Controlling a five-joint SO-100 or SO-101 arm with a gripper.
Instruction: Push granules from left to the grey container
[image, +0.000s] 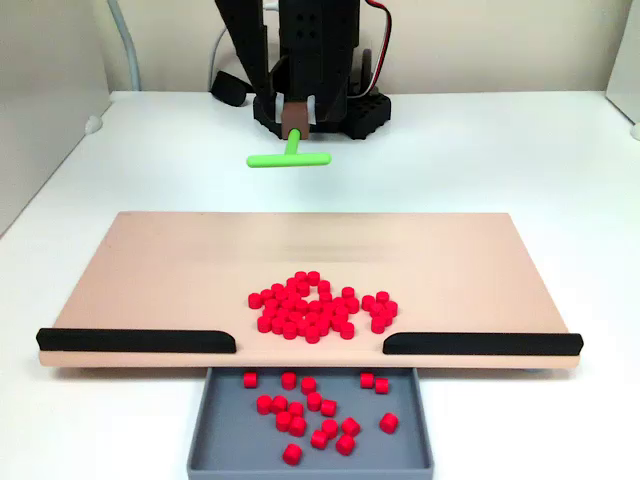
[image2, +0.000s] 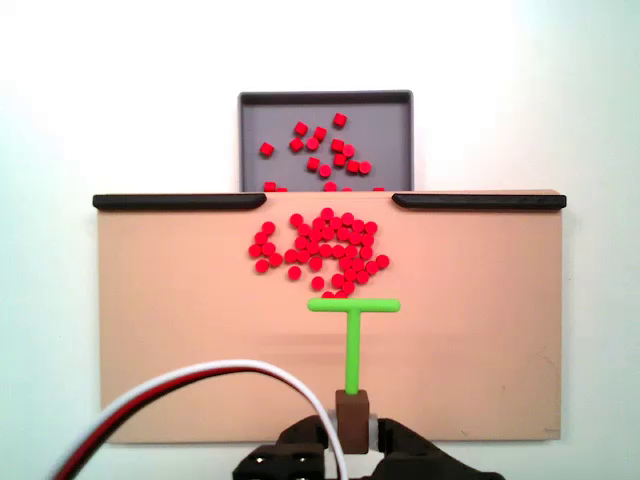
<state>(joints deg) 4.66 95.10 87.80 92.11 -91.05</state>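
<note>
Behind granules (image2: 318, 245), green T-pusher (image2: 353, 320)

Granules (image: 312, 308): smooth red plastic, slight sheen. Grey container (image: 218, 430): matt plastic. Tan board (image: 180, 275): smooth, matt, wood-like surface; its black strips (image: 135, 340) matt. Green T-shaped pusher (image2: 353, 330): glossy plastic. Table (image: 500, 150): smooth white finish.

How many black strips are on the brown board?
2. One black strip lies along the board's near edge on the left in a fixed view; the other black strip is on the right, with a gap between them above the grey tray.
</note>
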